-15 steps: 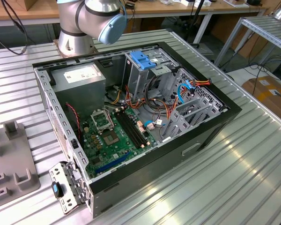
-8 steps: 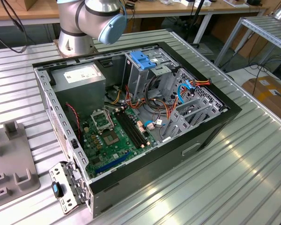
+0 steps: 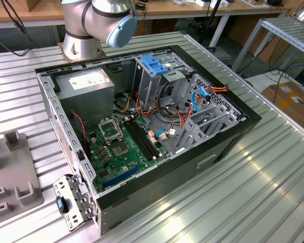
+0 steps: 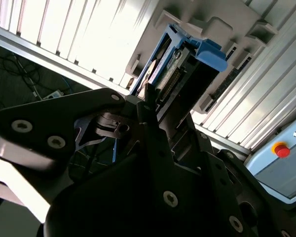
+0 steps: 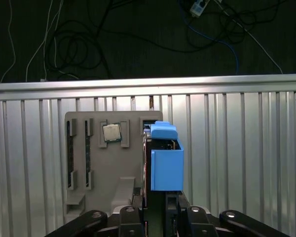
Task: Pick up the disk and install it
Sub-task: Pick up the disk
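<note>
Ribbed aluminium tabletop (image 5: 246,148) runs beneath a grey parts fixture (image 5: 118,168), and the gripper (image 5: 160,205) looks clamped on the disk (image 5: 166,163), gripping it by its near end. The disk stands on edge straight ahead of the tool, its long axis running away from the wrist toward the fixture. Whether it has cleared its slot I cannot tell.

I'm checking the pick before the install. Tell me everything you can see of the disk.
The disk stands on edge, clamped in the gripper. Blue plastic rails run along its edges, with a blue tab at the far end. In the second wrist view, its metal body and a dark connector row show between the rails. It hangs over, or stands in, the grey parts holder; which of the two cannot be told.
</note>
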Robot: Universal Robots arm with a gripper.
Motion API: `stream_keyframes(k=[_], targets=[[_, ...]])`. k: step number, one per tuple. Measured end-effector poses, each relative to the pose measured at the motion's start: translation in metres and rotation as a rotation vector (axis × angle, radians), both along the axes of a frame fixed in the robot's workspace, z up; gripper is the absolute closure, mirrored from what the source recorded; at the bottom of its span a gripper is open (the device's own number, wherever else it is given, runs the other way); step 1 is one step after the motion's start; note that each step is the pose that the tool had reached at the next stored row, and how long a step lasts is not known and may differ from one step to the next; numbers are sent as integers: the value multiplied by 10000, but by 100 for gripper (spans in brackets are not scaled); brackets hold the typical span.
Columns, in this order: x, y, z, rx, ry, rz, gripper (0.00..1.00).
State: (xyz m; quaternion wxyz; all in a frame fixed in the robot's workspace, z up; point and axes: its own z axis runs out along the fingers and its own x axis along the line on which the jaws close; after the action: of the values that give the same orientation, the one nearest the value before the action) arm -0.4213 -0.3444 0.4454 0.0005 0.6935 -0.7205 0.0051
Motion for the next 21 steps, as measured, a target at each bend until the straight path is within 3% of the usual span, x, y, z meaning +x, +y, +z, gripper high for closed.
stream_keyframes(k=[13, 16, 21], targets=[[0, 0, 35, -1, 1, 0, 65], [0, 0, 75, 0, 0, 1, 65], [0, 4, 192, 0, 0, 0, 65]])
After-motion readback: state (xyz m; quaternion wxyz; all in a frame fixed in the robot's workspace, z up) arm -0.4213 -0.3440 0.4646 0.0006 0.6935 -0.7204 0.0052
